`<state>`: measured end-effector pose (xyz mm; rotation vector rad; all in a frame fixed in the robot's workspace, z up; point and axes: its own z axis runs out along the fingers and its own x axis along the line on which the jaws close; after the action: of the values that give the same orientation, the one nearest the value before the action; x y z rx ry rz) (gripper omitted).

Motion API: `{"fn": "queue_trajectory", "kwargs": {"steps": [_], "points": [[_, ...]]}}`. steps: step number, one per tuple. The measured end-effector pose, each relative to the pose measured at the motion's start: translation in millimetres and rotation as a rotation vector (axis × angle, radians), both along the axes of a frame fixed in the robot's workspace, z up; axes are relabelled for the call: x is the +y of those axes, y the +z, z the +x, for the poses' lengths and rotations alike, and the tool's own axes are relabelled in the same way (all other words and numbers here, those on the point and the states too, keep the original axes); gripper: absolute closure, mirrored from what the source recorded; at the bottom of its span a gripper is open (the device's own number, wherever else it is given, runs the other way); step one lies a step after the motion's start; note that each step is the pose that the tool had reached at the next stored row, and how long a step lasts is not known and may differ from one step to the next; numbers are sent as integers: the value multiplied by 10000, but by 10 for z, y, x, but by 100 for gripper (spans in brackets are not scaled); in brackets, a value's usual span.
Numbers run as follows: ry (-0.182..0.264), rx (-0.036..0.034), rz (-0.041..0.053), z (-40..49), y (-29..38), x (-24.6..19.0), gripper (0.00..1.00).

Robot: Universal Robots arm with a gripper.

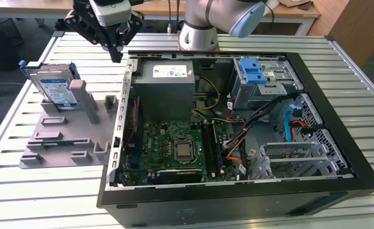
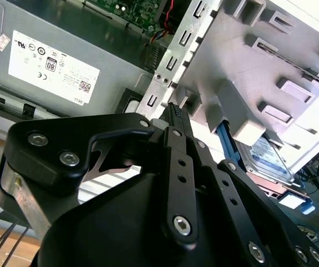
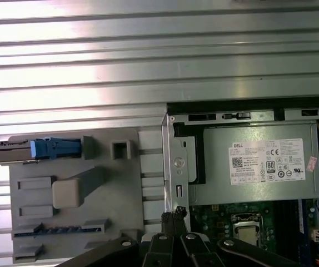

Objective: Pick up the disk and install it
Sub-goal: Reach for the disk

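The disk (image 1: 55, 88) stands upright on its edge in the grey slotted fixture plate (image 1: 66, 138) at the exterior view's left. Its white-and-blue label faces the camera and blue rails run along its sides. The second wrist view catches the disk (image 2: 272, 159) behind the fixture's pegs, and the first wrist view shows the disk (image 3: 15, 151) edge-on with its blue rail. My gripper (image 1: 115, 56) hangs above the table between the fixture and the case's corner, to the right of the disk and apart from it. The fingertips (image 3: 173, 216) are shut together with nothing between them.
An open computer case (image 1: 314, 191) lies on the slatted metal table (image 1: 21, 200), holding a grey power-supply box (image 1: 168, 78), a green motherboard (image 1: 174, 148), a blue-handled drive cage (image 1: 258, 71) and loose cables (image 1: 263, 114). The case's metal wall (image 3: 177, 167) is close by the fingers.
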<state>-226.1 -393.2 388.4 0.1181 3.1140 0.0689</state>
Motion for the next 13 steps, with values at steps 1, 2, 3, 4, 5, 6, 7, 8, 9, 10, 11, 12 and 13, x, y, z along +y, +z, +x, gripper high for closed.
{"fn": "queue_trajectory", "kwargs": {"steps": [1, 2, 3, 4, 5, 6, 7, 8, 9, 10, 11, 12, 13], "points": [[0, 1, 0, -4, 0, 1, 89], [0, 0, 0, -7, -1, 1, 89], [0, 1, -1, -10, -1, 2, 89], [0, 1, 0, -14, -1, 2, 89], [0, 0, 0, -18, -2, 2, 89], [0, 1, 0, -20, -2, 3, 89], [0, 1, -1, -23, -2, 3, 89], [0, 1, 0, -26, -3, 4, 89], [0, 1, 0, -28, -3, 4, 89], [0, 0, -1, -31, -4, 4, 89], [0, 0, 0, -34, -4, 4, 89], [0, 1, 0, -37, -5, 5, 89], [0, 0, 0, -40, -5, 5, 89]]}}
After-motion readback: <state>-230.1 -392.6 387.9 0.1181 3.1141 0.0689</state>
